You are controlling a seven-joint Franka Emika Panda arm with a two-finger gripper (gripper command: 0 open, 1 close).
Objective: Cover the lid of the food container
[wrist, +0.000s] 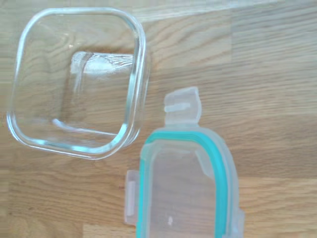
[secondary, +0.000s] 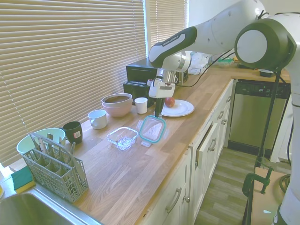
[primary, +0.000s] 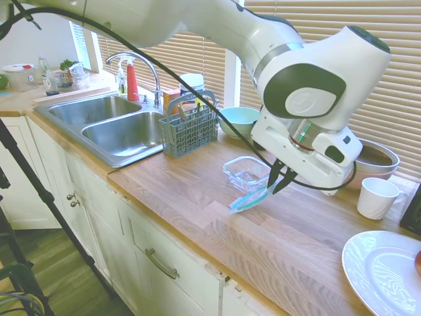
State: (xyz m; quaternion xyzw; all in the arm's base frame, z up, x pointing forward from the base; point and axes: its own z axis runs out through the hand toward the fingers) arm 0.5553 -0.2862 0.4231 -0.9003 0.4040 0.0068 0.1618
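— Where's the lid [secondary: 152, 129]?
— Pinched in the claw [secondary: 158, 114], tilted just above the worktop [secondary: 140, 173] near its front edge.
— Covered yet?
— No; the food container [secondary: 123, 138] sits open beside it.

The lid [wrist: 185, 193] runs off the bottom edge in the wrist view, so only part of its teal rim and two or three snap tabs show. In the first exterior view the white plate [primary: 381, 273] is cut by the right and bottom edges, and something reddish on it [primary: 418, 262] is just a sliver. The pinkish bowl [primary: 376, 160] is half hidden behind the arm. Stuff in the cutlery basket [secondary: 54, 166] is too small to tell, same for the bottles by the sink [primary: 49, 79].
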